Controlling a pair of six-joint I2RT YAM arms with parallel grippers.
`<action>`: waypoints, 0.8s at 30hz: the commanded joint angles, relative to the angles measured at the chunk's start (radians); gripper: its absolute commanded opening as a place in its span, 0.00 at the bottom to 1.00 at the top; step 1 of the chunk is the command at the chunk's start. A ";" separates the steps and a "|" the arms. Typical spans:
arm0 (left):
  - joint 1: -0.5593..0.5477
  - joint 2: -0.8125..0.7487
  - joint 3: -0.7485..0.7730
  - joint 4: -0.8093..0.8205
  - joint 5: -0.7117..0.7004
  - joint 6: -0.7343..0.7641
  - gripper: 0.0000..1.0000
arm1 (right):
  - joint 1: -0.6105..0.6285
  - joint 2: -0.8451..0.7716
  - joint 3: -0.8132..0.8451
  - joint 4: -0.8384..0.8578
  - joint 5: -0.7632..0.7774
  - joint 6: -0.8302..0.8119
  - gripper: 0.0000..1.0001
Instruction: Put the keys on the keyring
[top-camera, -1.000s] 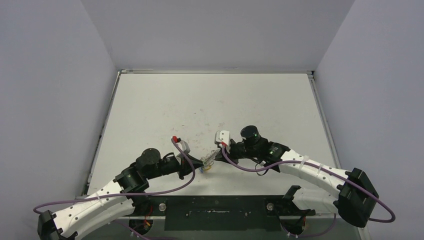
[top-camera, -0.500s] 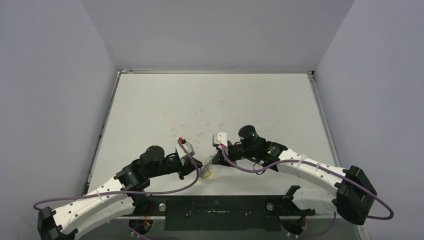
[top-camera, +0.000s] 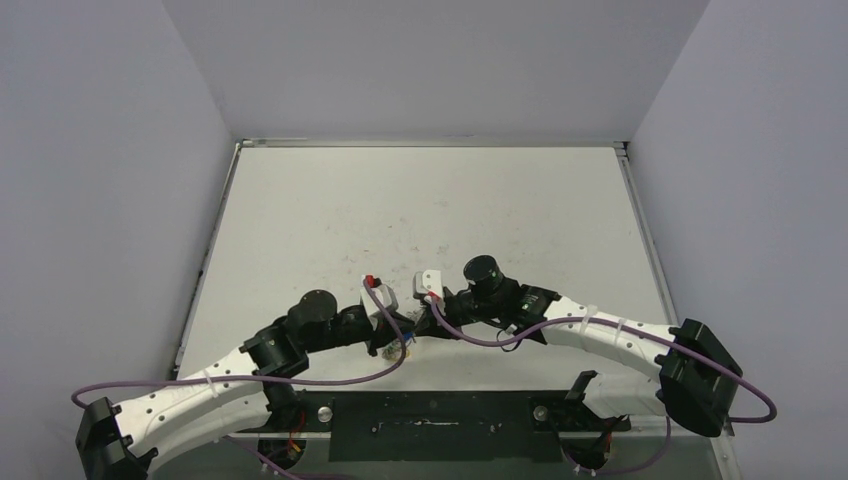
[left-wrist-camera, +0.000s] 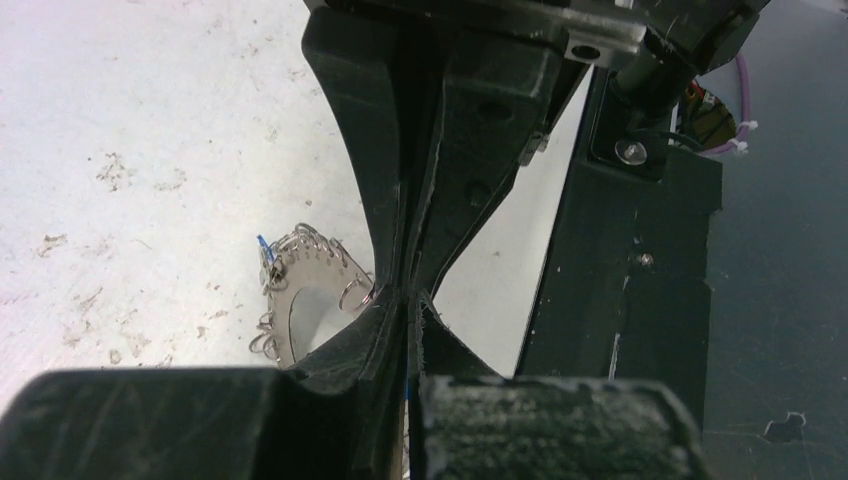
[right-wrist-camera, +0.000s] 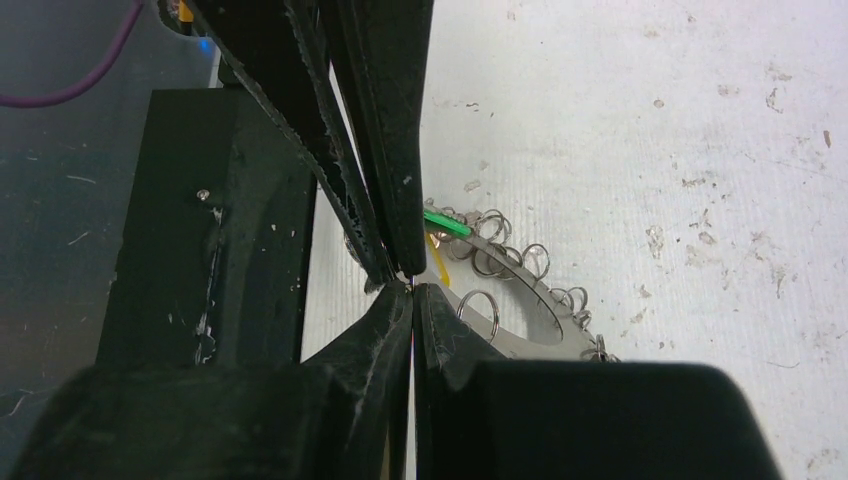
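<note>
Your left hand (left-wrist-camera: 408, 305) and right hand (right-wrist-camera: 412, 290) are pinched shut, tip to tip, beside the keyring (left-wrist-camera: 305, 272); what they hold is unclear.

no readable text, labels or numbers

Left hand (top-camera: 390, 334), right hand (top-camera: 427, 318), tips close together

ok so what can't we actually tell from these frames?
Left wrist: the left gripper, shut, hides part of the keyring; whatever it pinches is unseen.
Right wrist: the right gripper covers the keyring's near side; the green tag shows, its key does not.
Top view: keyring and tags too small, lost between the grippers.
</note>
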 joint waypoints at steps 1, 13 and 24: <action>-0.012 0.009 -0.006 0.115 -0.017 -0.033 0.00 | 0.010 -0.004 0.049 0.081 -0.001 0.009 0.00; -0.041 0.015 0.040 -0.019 -0.084 -0.046 0.00 | 0.010 -0.024 0.046 0.064 0.038 -0.009 0.00; -0.062 -0.085 0.061 -0.123 -0.131 -0.052 0.00 | 0.010 -0.037 0.045 0.061 0.053 -0.022 0.00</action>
